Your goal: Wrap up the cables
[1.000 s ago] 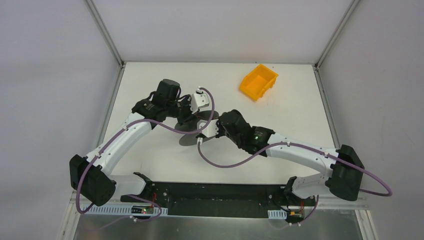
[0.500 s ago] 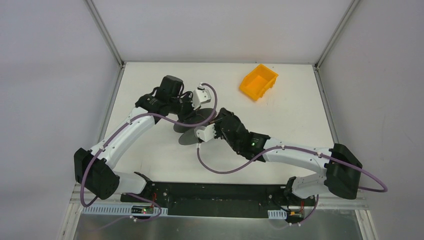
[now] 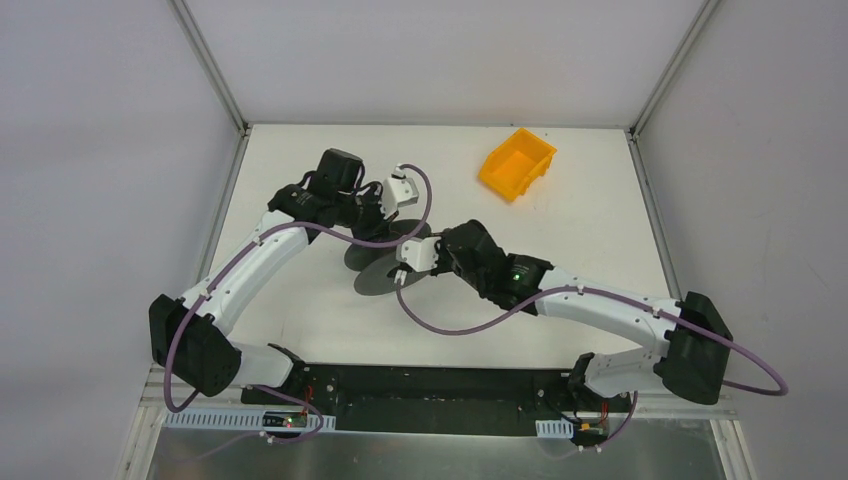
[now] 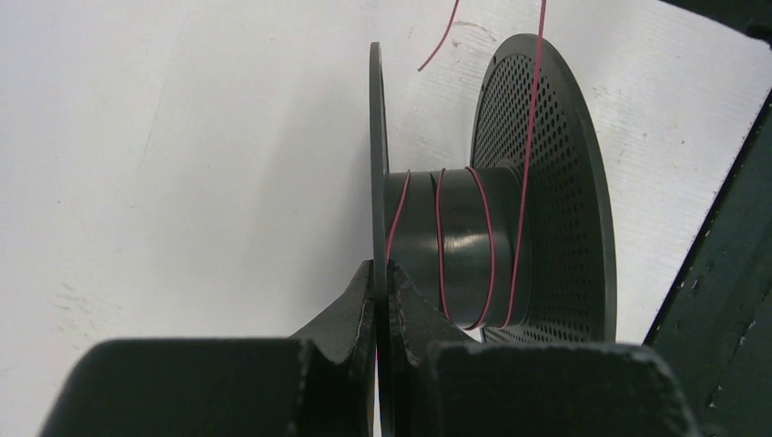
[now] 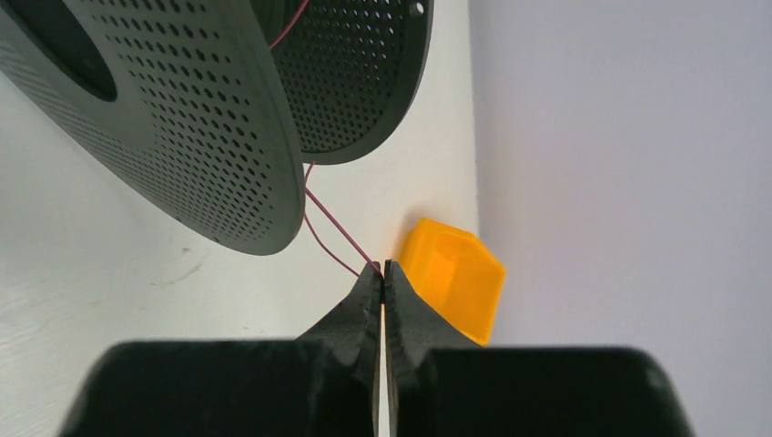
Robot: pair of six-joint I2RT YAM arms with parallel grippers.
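**Step in hand — winding the cable (image 4: 441,246) onto the hub (image 4: 460,238) of the spool (image 3: 385,268).** We judge the winding to be at an early stage. Only a few spaced turns cross the hub, and the rest of the cable runs off toward the right tool (image 5: 382,271).

**Tool state.** The left tool (image 4: 382,273) is pressed together on the rim of one flange (image 4: 375,137) and steadies the spool near the middle of the bench (image 3: 580,250). The spool is held clear of the bench. The right tool is pinching the cable at its very fingertips, just beside the spool. Two strands run from the pinch back between the discs.

**To do the step well, we recommend:**
- Hold a light, even tension so that each turn seats on the hub beside its neighbour, not across it.
- Guide the strand between the pinched flange and the other flange (image 4: 555,164). A strand that rides over an edge is likely to slip off.
- Grip the flange firmly, since a thin disc can twist in a narrow pinch.

**Surroundings.** An orange bin (image 3: 516,163) stands at the far right of the bench, well apart from the spool. The purple cable (image 3: 428,205) of the left arm arcs just beside the spool, and the two wrists sit close together — either could foul a wide winding sweep.
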